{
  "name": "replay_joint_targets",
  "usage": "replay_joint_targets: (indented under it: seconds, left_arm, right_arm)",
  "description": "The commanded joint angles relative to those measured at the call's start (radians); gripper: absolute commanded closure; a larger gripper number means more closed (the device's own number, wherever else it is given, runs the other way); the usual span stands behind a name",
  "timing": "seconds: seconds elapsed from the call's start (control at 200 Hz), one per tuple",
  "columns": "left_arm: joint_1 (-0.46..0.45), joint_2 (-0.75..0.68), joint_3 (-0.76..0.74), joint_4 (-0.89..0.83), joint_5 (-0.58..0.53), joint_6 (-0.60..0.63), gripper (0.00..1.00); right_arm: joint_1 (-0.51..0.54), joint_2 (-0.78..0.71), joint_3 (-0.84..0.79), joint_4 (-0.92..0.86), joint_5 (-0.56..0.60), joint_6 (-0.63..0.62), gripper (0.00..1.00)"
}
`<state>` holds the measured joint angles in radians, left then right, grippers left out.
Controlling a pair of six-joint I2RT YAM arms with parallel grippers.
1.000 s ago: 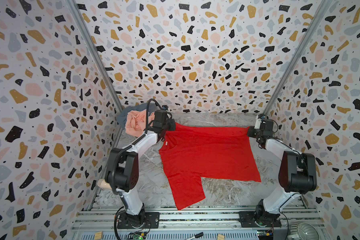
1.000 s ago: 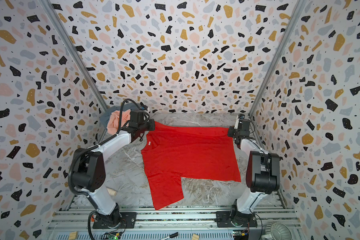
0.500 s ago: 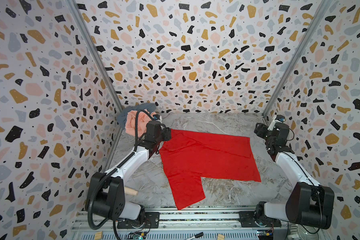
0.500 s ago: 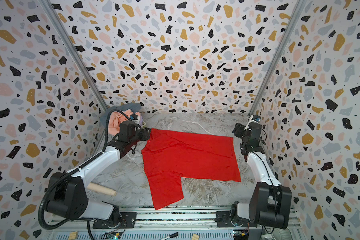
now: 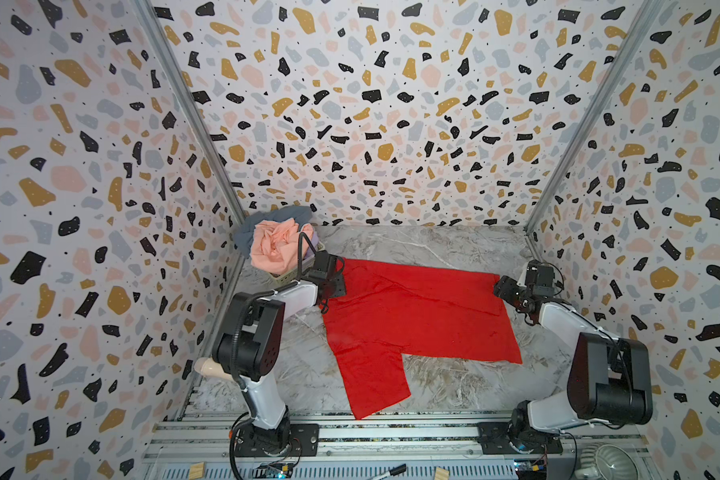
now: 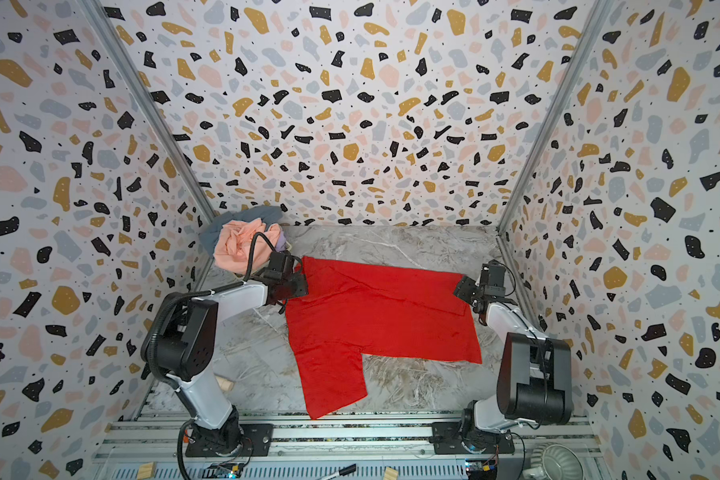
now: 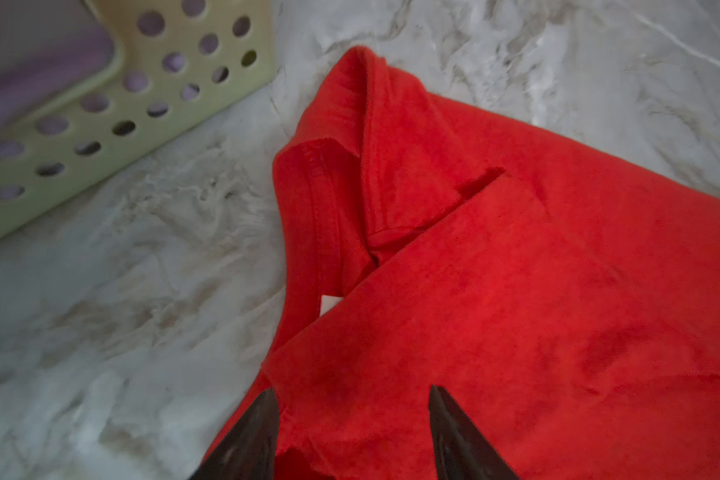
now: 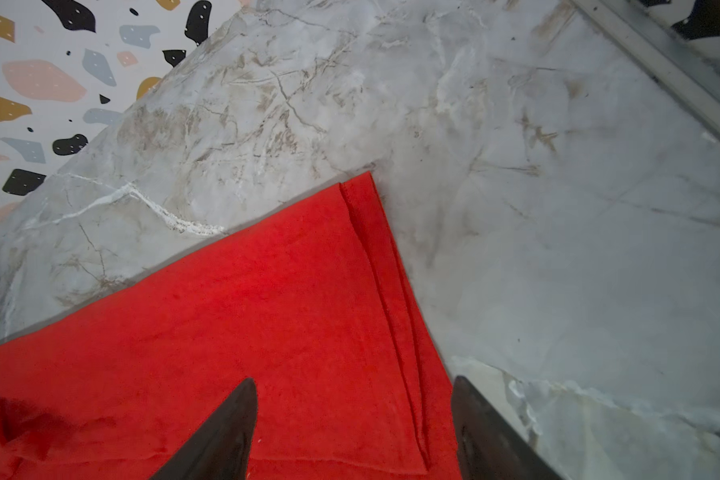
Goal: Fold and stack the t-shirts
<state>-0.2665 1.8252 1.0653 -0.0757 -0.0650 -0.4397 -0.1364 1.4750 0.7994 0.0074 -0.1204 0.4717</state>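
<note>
1. Now flat on grey marbled surface [image 5: 433, 249]: bright red cloth t-shirt [image 5: 412, 316], far edge folded.
2. Released above far corners: left hand [image 7: 352, 390], right hand [image 8: 354, 379].
3. Risks snagging cloth on withdrawal, undoing fold.

Basket [image 7: 121, 104]: I see pale yellow-green plastic with round holes in its wall, standing in the far left corner of the tabletop.
Tabletop [image 5: 433, 249]: grey marble pattern.
Walls [image 5: 350, 104]: terrazzo print on three sides.
Front rail [image 5: 391, 432]: aluminium; I spot a black marker [image 5: 391, 471] and two small wooden blocks [image 5: 196, 471] just before it.
</note>
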Motion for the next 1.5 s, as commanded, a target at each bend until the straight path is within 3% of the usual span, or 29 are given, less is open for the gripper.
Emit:
replay_joint_targets:
  seconds: [0.0, 0.325, 0.626, 0.966, 1.056, 1.176, 1.492]
  left_arm:
    - [0.018, 0.024, 0.045, 0.038, 0.011, -0.055, 0.42]
    - [0.034, 0.111, 0.085, 0.043, -0.016, -0.04, 0.46]
    - [0.035, 0.112, 0.095, 0.035, -0.021, -0.048, 0.62]
    - [0.035, 0.029, 0.028, 0.023, -0.047, -0.04, 0.61]
    - [0.035, 0.031, 0.02, 0.024, -0.044, -0.039, 0.71]
    - [0.035, 0.045, 0.017, 0.025, -0.042, -0.042, 0.77]
    - [0.035, 0.059, 0.031, -0.006, -0.09, -0.032, 0.76]
  right_arm:
    - [-0.005, -0.001, 0.001, -0.019, 0.003, 0.013, 0.27]
    - [-0.014, 0.008, 0.014, -0.015, -0.008, 0.007, 0.27]
    - [-0.025, 0.001, 0.018, -0.029, 0.019, -0.001, 0.27]
    - [-0.026, 0.008, 0.014, -0.021, 0.015, -0.002, 0.27]
    - [-0.027, 0.009, 0.012, -0.017, 0.013, -0.002, 0.27]
    - [-0.027, 0.01, 0.009, -0.015, 0.013, -0.001, 0.27]
    - [-0.028, -0.004, 0.007, -0.027, 0.034, -0.015, 0.27]
